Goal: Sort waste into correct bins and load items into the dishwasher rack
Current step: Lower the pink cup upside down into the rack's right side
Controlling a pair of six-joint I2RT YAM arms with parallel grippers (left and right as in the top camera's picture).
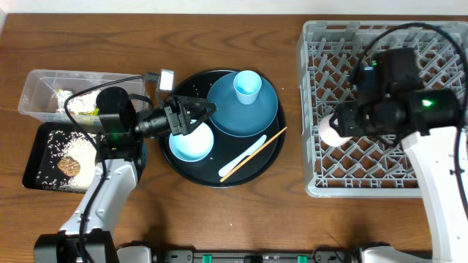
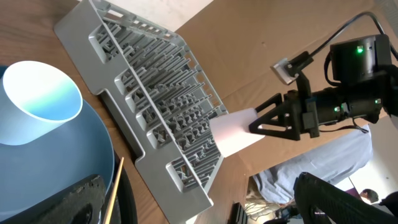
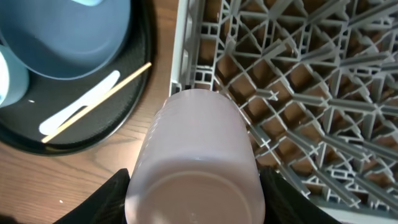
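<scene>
Now in hand: the small pink cup (image 1: 330, 130), gripped by my right gripper (image 2: 256, 121). The jaws are roughly half spread and pressed on either side of its body.
Cup position: over the left wall of the dishwasher rack (image 1: 314, 80), about midway along that wall. The rack fills the table's right end. I cannot tell whether the cup touches the pegs.
Cup attitude: the closed base faces my right wrist camera, so I judge the mouth points away, down towards the lattice.
Handling, pink cup: it looks like smooth, stiff plastic, light and not fragile. The wall tapers, so I expect it could slide out of a loose grip.
Hold point: across the round body near the base, as now. Squeezing at the rim would probably flex it.
Left gripper (image 1: 197, 118): jaws spread wide and holding nothing, above the light blue bowl (image 1: 190, 145) on the left side of the round black tray (image 1: 172, 166).
Handling, bowl: the curve is shallow and probably slick, so I would pinch it over the rim.
Waiting on tray: the blue plate (image 1: 252, 120) with the pale blue cup (image 1: 247, 86) standing on it, and towards the tray's near right edge the white knife (image 1: 238, 162) and the chopstick (image 1: 278, 134), both thin and lying flat, so awkward to pick up.
</scene>
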